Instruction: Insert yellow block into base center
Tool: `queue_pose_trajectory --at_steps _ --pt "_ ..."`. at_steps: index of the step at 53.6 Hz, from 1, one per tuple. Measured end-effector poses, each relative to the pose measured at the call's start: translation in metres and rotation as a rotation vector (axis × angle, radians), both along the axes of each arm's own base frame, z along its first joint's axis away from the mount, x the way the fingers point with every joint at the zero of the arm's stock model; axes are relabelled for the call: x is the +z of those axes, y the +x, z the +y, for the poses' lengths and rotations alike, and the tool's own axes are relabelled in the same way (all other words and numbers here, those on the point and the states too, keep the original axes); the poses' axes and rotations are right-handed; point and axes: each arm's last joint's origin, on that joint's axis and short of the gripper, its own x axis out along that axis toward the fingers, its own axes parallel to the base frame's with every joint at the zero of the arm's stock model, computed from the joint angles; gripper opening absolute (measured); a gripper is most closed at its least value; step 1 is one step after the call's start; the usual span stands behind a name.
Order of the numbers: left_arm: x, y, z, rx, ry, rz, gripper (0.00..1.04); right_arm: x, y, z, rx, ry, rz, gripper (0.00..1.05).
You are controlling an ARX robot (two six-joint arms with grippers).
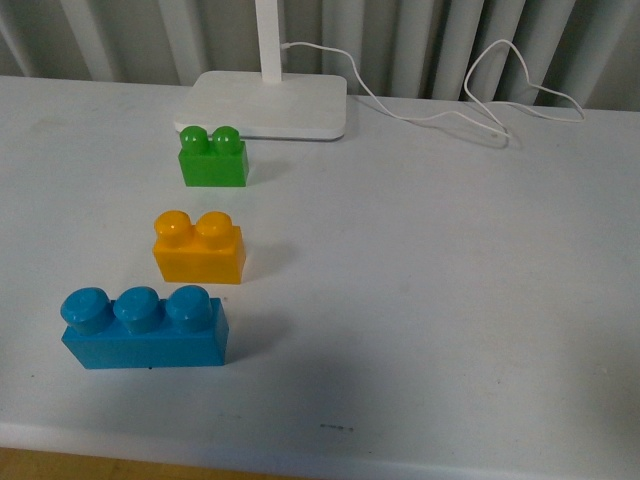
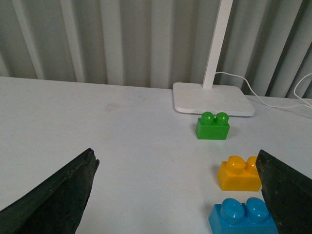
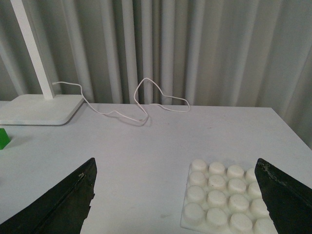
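White table: yellow block sits robot-side of lamp stand, long axis crosswise, ahead of left gripper, off-centre, so left arm looks nearer; base lies well clear of lamp stand by right gripper; both jaws gape empty.

This looks like a plain indoor test space, a lab or office corner. A bare white desk stands against a grey pleated curtain that closes off the whole background. The only furnishing is a white lamp, its thin cable trailing across the desk. Toy pieces lie apart on the desk: a green brick, a yellow block, a blue brick and a studded white base.
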Motion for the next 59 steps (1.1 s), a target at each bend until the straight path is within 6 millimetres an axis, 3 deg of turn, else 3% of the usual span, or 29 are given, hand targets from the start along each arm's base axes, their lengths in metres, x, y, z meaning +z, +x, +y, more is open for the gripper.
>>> queue_pose_trajectory --at_steps 34,37,48,59 --pt "0.0 0.0 0.0 0.0 0.0 0.0 0.98 0.0 0.0 0.0 -0.003 0.001 0.002 0.95" --pt "0.0 0.0 0.0 0.0 0.0 0.0 0.98 0.0 0.002 0.0 -0.115 0.04 0.139 0.95" --pt "0.0 0.0 0.0 0.0 0.0 0.0 0.98 0.027 0.031 -0.004 -0.191 0.048 0.357 0.95" --pt "0.0 0.0 0.0 0.0 0.0 0.0 0.98 0.042 0.086 -0.022 -0.237 0.058 0.637 0.95"
